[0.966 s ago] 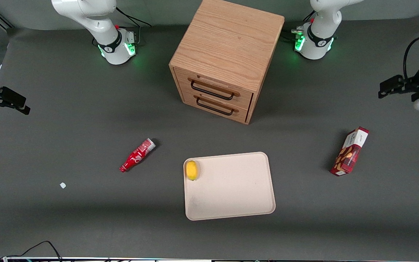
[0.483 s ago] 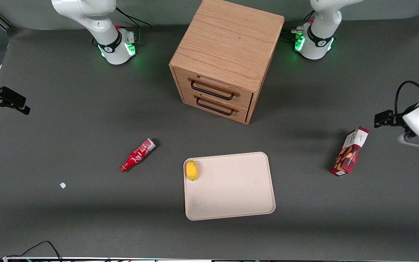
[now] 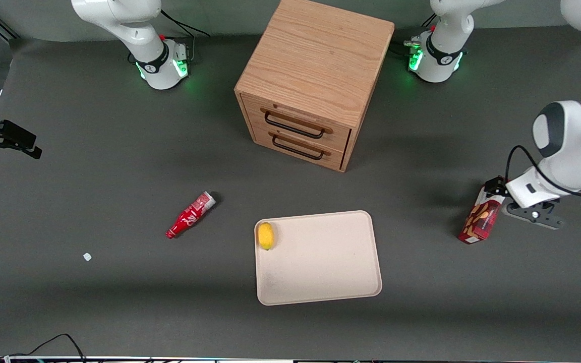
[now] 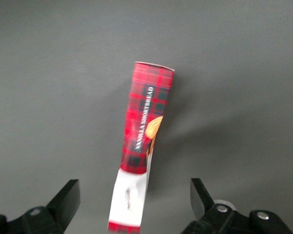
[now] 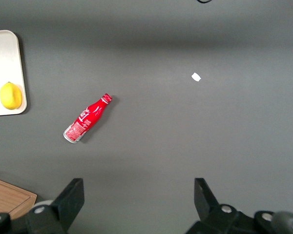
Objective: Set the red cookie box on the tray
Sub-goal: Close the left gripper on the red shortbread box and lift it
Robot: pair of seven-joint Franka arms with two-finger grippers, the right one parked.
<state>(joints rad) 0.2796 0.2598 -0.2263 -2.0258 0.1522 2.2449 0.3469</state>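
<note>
Cardboard forms the red cookie box [image 3: 483,217], so it is judged light, stiff along its length and easily crushed across its broad faces. It lies on the table toward the working arm's end, well apart from the tray [image 3: 321,297]. Grip it across the narrow width near mid-length. The gripper [image 4: 134,204] hovers above the box's white end, fingers spread wide, holding nothing. A lemon [image 3: 266,235] occupies one tray edge; a cabinet [image 3: 315,75] and bottle [image 3: 190,215] stand clear of the path.
</note>
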